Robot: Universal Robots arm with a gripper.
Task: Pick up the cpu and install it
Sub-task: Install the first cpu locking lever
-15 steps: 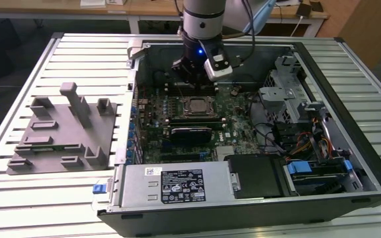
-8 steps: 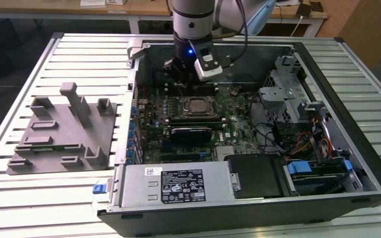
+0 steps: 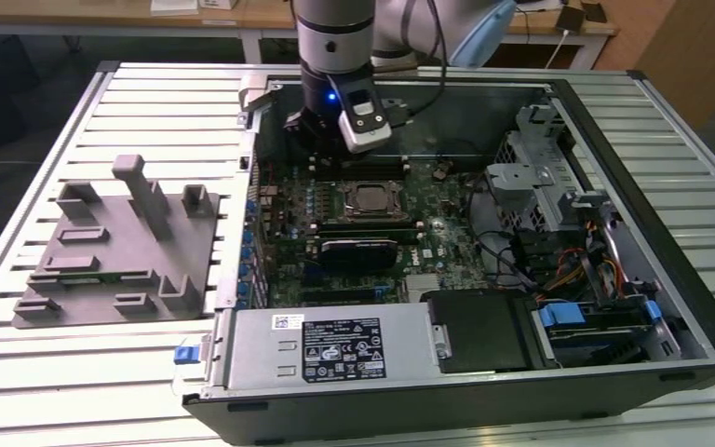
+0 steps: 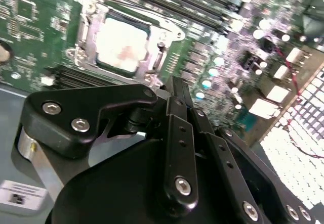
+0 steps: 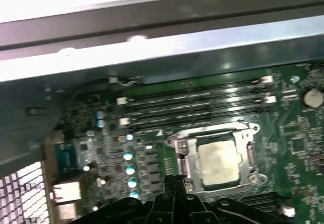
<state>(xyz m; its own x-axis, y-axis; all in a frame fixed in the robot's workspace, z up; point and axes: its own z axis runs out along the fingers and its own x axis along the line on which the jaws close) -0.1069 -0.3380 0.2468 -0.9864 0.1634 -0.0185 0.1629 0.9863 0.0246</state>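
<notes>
1. The pincer (image 4: 178,85) hangs over the motherboard (image 4: 30,11) with its fingers drawn together and nothing between them.
2. The cpu (image 4: 121,47) lies flat in the socket (image 4: 82,31), just beyond the pincer's tips and clear of them.
</notes>
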